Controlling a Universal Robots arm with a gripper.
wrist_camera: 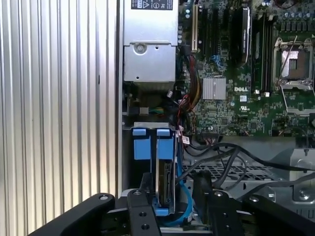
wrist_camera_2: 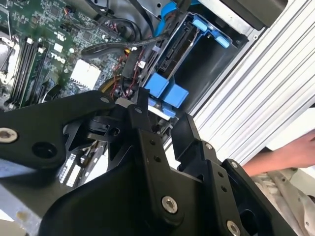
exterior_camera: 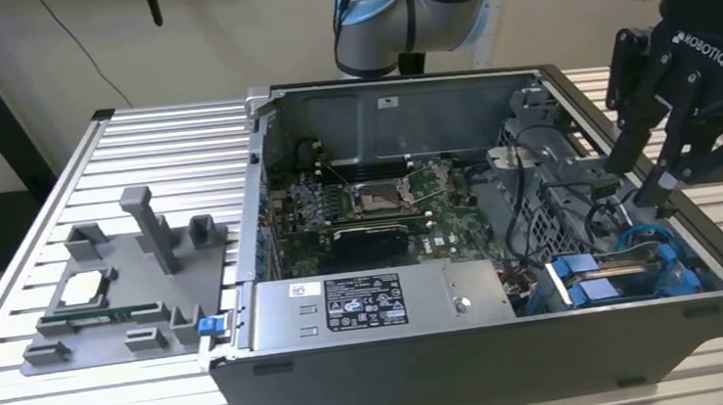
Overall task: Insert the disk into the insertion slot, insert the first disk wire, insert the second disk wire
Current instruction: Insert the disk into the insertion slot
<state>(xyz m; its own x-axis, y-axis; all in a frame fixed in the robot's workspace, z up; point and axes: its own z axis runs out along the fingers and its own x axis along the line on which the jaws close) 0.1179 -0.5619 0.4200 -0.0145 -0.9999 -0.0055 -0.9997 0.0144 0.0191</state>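
The disk (wrist_camera: pixel 166 184) stands on edge inside the insertion slot (wrist_camera: pixel 129 162), its blue carrier tabs (wrist_camera: pixel 152 146) facing the power-supply side. In the exterior view the disk (exterior_camera: pixel 618 261) sits low in the case's near right corner, with blue rails (exterior_camera: pixel 595 290) around it. A blue cable (exterior_camera: pixel 646 234) and black wires (wrist_camera: pixel 216 157) loop beside the bay. My gripper (exterior_camera: pixel 644 178) hangs just above the bay and is open. In both wrist views the gripper (wrist_camera: pixel 172 179) (wrist_camera_2: pixel 163 110) straddles the disk's edge without touching it.
The open computer case (exterior_camera: pixel 480 359) lies on a slatted metal table (exterior_camera: pixel 147 143). A labelled power-supply box (exterior_camera: pixel 370 305) and the motherboard (exterior_camera: pixel 375 201) fill its middle. A perforated cage (wrist_camera: pixel 236 172) adjoins the bay. A grey fixture (exterior_camera: pixel 120 282) stands at the exterior view's left. A person's hand (wrist_camera_2: pixel 288 152) rests beyond the case.
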